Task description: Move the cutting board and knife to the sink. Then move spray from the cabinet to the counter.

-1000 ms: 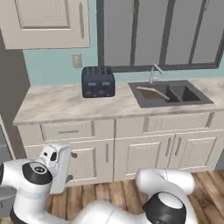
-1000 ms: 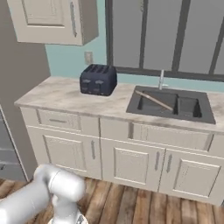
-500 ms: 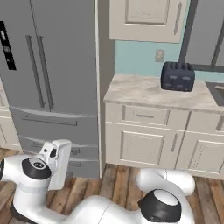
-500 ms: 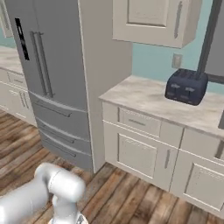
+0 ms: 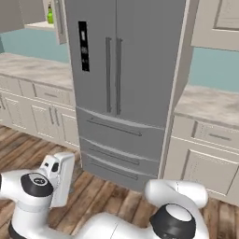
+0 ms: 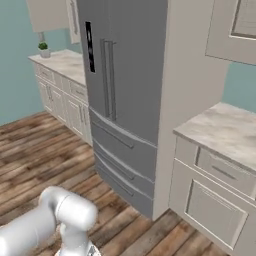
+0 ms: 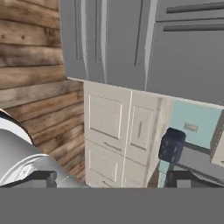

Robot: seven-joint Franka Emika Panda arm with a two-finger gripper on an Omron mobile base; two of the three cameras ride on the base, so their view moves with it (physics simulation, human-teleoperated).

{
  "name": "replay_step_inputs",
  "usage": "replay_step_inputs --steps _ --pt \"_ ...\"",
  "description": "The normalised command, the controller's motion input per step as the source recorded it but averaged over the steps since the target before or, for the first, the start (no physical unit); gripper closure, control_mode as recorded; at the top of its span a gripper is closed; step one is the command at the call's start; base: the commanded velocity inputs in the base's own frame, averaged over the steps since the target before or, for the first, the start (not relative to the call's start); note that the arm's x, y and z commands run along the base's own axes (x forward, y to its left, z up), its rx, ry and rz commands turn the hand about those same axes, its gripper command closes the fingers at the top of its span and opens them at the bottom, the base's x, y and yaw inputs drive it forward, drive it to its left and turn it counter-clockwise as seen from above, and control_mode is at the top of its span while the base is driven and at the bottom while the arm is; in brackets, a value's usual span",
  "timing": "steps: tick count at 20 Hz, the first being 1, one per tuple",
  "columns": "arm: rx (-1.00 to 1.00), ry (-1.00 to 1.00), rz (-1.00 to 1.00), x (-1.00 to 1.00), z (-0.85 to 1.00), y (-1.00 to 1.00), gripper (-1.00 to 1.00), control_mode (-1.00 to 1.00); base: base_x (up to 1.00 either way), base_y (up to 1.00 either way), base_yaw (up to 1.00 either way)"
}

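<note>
High in the far left corner of the left base view, the spray [image 5: 49,14] stands upright on a shelf of the open cabinet [image 5: 21,11], a small green bottle close to the cabinet's right edge. Below it lies a stretch of the marble-patterned surface [image 5: 32,69], with panelled doors and drawers under it and a teal wall [image 5: 28,43] behind. In the right base view a small potted plant [image 6: 43,48] stands at the far end of that stretch.

Between the robot and that corner stands a tall grey refrigerator [image 5: 121,70] – double doors, three drawers below, a dark panel on its left door – and it blocks much of the way forward. To its right another run of the same stone top begins, over beige drawers [image 6: 220,172]. Wooden floor [image 6: 45,145] lies open in front of the left-hand units.

The arm is folded low near the floor. In the rolled hand view the tool [image 7: 111,178] is spread wide, its tips far apart and nothing between them – it looks across at the refrigerator drawers, beige doors and a dark toaster [image 7: 172,145] by the teal wall.
</note>
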Motion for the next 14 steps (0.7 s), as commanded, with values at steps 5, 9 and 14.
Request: replay_step_inputs --steps 5,9,14 --pt "0.0 0.0 0.0 0.0 0.0 0.0 -1.0 1.0 0.97 0.3 0.22" --pt "0.0 0.0 0.0 0.0 0.0 0.0 -1.0 1.0 1.0 0.35 0.1" --pt "0.0 0.0 0.0 0.0 0.0 0.0 -1.0 1.0 0.83 0.36 -0.04"
